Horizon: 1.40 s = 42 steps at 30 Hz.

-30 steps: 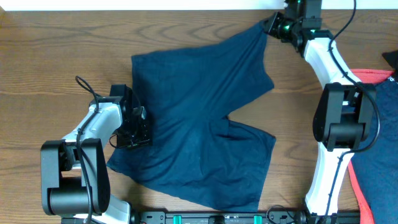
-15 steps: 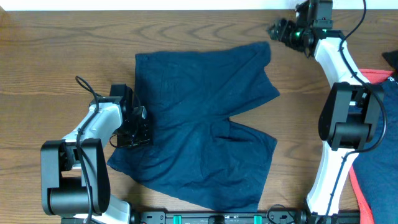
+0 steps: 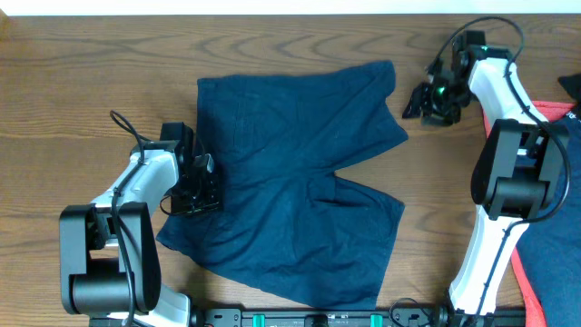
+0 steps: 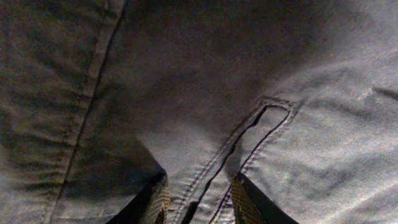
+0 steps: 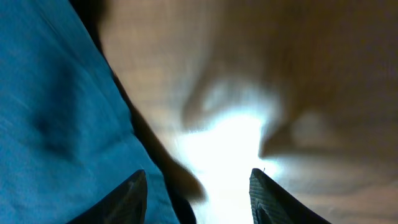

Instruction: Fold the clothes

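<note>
The dark navy shorts lie spread flat on the wooden table, waistband to the left and both legs pointing right. My left gripper rests on the waistband edge. In the left wrist view it is part open at a stitched fold of the shorts. My right gripper hovers open just right of the upper leg's hem, apart from the cloth. In the right wrist view it has only bare table between its fingers, with the shorts' edge at the left.
At the right table edge, behind the right arm, lie a red cloth and a lighter blue denim garment. The table's far edge runs along the top.
The right gripper let go of the upper leg's corner, which settled flat, and moved right and toward the near side. The left arm stayed still.
</note>
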### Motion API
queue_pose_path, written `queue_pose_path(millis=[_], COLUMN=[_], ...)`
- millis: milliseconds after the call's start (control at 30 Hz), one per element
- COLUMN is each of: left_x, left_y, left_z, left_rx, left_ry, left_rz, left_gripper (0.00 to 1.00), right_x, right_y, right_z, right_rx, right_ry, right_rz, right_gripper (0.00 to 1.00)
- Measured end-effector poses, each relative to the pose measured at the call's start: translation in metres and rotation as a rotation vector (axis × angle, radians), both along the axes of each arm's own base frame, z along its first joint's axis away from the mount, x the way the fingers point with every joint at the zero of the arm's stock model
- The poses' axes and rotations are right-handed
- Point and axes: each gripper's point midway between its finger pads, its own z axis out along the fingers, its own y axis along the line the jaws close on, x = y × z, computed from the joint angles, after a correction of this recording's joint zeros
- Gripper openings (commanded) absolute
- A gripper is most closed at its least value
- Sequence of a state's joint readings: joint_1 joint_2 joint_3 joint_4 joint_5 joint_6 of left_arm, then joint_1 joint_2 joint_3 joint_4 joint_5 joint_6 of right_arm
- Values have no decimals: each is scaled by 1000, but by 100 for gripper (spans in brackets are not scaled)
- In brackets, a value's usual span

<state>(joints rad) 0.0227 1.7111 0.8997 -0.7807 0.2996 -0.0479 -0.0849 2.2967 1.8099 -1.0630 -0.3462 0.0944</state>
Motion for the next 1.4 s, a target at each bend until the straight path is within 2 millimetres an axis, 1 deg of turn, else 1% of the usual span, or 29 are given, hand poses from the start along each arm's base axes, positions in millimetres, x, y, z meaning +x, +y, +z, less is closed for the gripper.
queue_pose_path(millis=[67,100,133,200,300,367,433,500,567,633,700,733,867,900,933,967,1000,1033,1067,1100,1200,1267,1333,1367,1400], left_x=[0,0,1,1,1,1,1,1,1,1,1,3,10,12,12,13,12,12,12,11,6,3,4,7,10], left_y=[0,0,0,0,0,0,0,0,0,0,0,-1,-2,-2,-2,-2,-2,-2,-2,-2,-1,0,1,2,2], left_z=[0,0,0,0,0,0,0,0,0,0,0,0,3,4,4,4,4,4,4,4,6,10,17,21,27], left_rx=[0,0,0,0,0,0,0,0,0,0,-1,-4,-8,-8,-8,-7,-7,-7,-6,-6,-1,3,9,11,13], left_ry=[-2,-2,-4,-3,-3,-4,-4,-4,-4,-4,-6,-9,-33,-38,-40,-41,-40,-40,-40,-36,-9,6,3,-7,-27], left_rz=[0,0,0,0,0,0,0,0,0,0,0,0,-2,-2,-2,-2,-2,-2,-2,-2,-6,-13,-22,-25,-26], left_gripper=[36,36,36,36,36,36,36,36,36,36,36,36,36,36,36,36,36,36,36,36,36,36,36,36,42], right_x=[-10,-13,-14,-15,-16,-18,-26,-35,-38,-36,-35,-35,-41,-44,-48,-50,-53,-54,-56,-57,-60,-57,-48,-45,-44], right_y=[6,9,12,24,42,50,52,49,37,23,8,4,-6,-8,-10,-13,-17,-21,-25,-29,-37,-40,-35,-29,-25], right_z=[-9,-9,-9,-11,-14,-15,-14,-11,-3,9,33,48,108,117,122,125,125,122,118,113,100,97,97,99,100], right_rx=[10,27,29,62,119,136,144,127,78,20,-36,-57,-127,-140,-154,-171,-192,-213,-235,-251,-279,-275,-222,-179,-153], right_ry=[27,27,20,-3,-24,-22,15,64,92,92,62,38,-58,-66,-63,-57,-45,-31,-16,0,31,24,-21,-40,-50], right_rz=[25,34,46,76,107,119,119,114,105,97,83,81,71,70,66,56,49,36,23,6,-36,-51,-27,0,17], right_gripper=[50,49,42,21,2,1,1,1,1,1,1,1,2,5,16,26,33,41,46,49,51,50,51,51,51])
